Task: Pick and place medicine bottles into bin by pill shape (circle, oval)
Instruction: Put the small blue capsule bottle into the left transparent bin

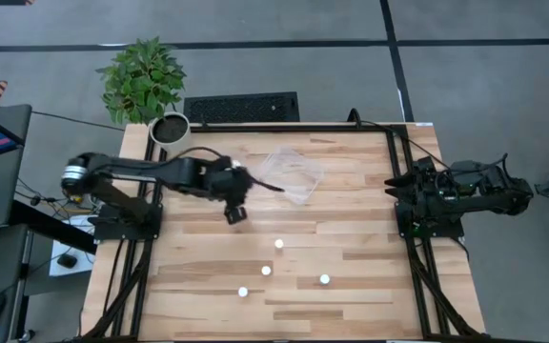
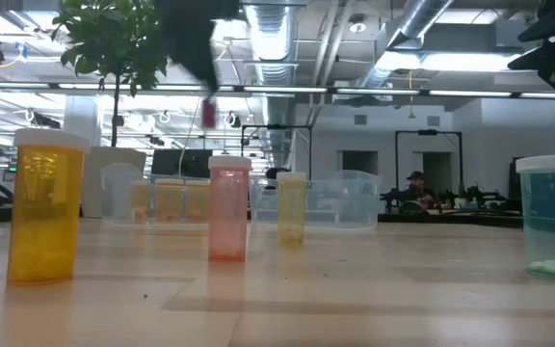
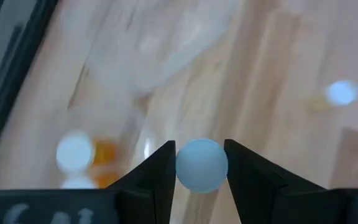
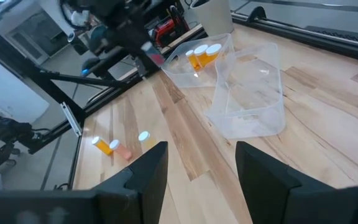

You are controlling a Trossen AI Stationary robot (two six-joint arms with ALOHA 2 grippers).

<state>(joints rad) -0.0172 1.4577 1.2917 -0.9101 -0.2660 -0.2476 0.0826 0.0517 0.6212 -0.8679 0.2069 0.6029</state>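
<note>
Left gripper (image 1: pixel 235 213): we see it out over the middle-left of the table (image 1: pixel 351 229), raised off the wood, its two dark fingers (image 3: pixel 160 171) clenched on the round white cap of a carried bottle (image 3: pixel 201 164). In the right wrist view the same bottle shows as a small reddish shape under the arm.

Right gripper (image 4: pixel 196 163): parked at the right edge of the table, fingers spread, nothing between them.

Clear trays (image 1: pixel 292 174): two of them side by side just beyond the left gripper, toward the far edge. One already holds orange bottles (image 4: pixel 202 55); the other tray (image 4: pixel 253 93) looks bare as far as we can tell.

Bottles left standing: four white caps in the near half of the table, one (image 1: pixel 279 245) closest to the trays, the others at (image 1: pixel 266 270), (image 1: pixel 243 292) and (image 1: pixel 324 279). In the low view they show as yellow (image 2: pixel 44 207), pink (image 2: pixel 229 209), pale yellow (image 2: pixel 291 208) and teal (image 2: pixel 550 217).

Plant pot (image 1: pixel 169 127): at the far left corner, apart from the work.

Step in hand: we judge this as the carry, bottle lifted and on its way to a tray.

Pill shape: we cannot read it in the carried bottle, so we cannot say which tray is due.

Next move: we would bring the gripper over the proper tray, clear of its wall, lower, then release.
</note>
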